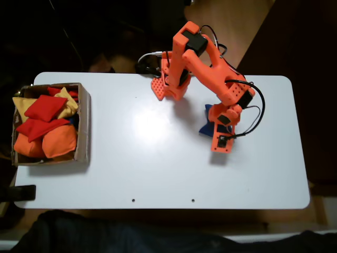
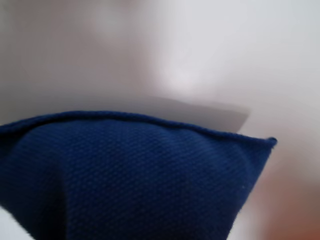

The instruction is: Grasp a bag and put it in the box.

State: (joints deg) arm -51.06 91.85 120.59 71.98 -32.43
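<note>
Fixed view from above: the orange arm [image 1: 210, 74] reaches from its base at the table's twelve o'clock edge out toward four o'clock, and the gripper [image 1: 221, 138] is down low over the white table [image 1: 158, 174]. Right beneath it sits the blue bag [image 1: 208, 128], with only its corners peeking out at the nine and eleven o'clock side of the gripper body. The rest of it is hidden under the orange housing.

The wrist view is pressed up close: the blue bag [image 2: 130, 180] takes up the whole lower half, its stitched seam running from nine o'clock to three o'clock, with pale tabletop behind it and its shadow just above the seam. The weave is sharp, it's that near the lens. No fingertips show here, so I cannot tell whether the jaws are spread or clamped on the fabric.

Over at the table's nine o'clock edge, well apart, the cardboard box [image 1: 84, 121] holds red, orange and yellow beanbags [image 1: 47, 126], heaped.
</note>
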